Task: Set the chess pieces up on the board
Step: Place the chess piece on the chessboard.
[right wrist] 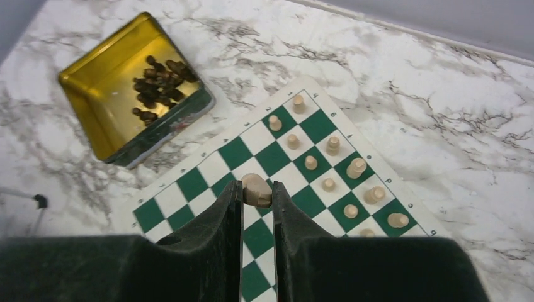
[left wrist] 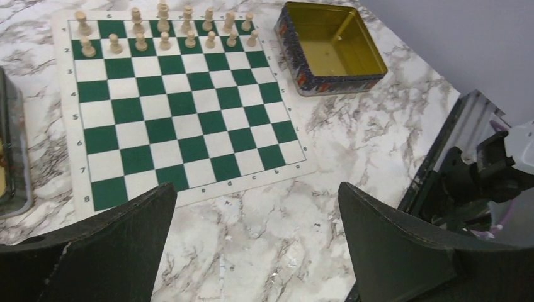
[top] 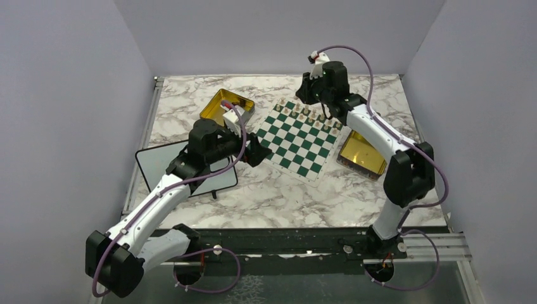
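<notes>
A marble worktop (top: 266, 190) sits inside plain grey walls. The green and white board (top: 297, 136) lies in the middle of it. A gold tin (right wrist: 164, 135) with the dark pieces (right wrist: 157, 85) in it sits ahead and to the left of the right end effector (right wrist: 257, 192). That end effector is nearly closed. It pinches one pale piece (right wrist: 255, 185), round end poking out. Two rows of pale pieces (right wrist: 329, 184) stand ahead and to its right, and the edge row seems to have one gap. The right arm is nearer to it. The left end effector (left wrist: 252, 207) is wide and holds nothing.
</notes>
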Controlling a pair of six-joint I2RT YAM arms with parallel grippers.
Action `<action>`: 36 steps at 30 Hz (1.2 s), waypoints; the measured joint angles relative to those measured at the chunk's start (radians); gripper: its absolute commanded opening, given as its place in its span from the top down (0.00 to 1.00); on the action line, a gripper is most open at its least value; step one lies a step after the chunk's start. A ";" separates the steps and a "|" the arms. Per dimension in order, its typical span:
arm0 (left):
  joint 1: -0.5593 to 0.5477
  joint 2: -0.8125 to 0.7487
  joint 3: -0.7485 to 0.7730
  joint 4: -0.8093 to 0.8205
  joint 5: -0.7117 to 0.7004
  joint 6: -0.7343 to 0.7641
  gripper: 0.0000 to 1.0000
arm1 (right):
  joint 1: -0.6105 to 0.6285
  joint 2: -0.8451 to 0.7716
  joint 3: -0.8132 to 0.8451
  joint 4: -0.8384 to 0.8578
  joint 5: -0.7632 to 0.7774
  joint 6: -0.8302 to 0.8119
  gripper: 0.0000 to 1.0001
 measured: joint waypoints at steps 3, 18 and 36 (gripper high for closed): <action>0.000 -0.023 -0.018 -0.025 -0.042 0.021 0.01 | 0.000 0.108 0.084 -0.024 0.058 -0.046 0.86; 0.000 -0.113 -0.030 -0.043 -0.114 0.056 0.01 | 0.004 0.452 0.315 -0.028 0.152 -0.101 0.86; 0.000 -0.132 -0.030 -0.044 -0.128 0.063 0.01 | 0.022 0.589 0.408 -0.015 0.222 -0.173 0.84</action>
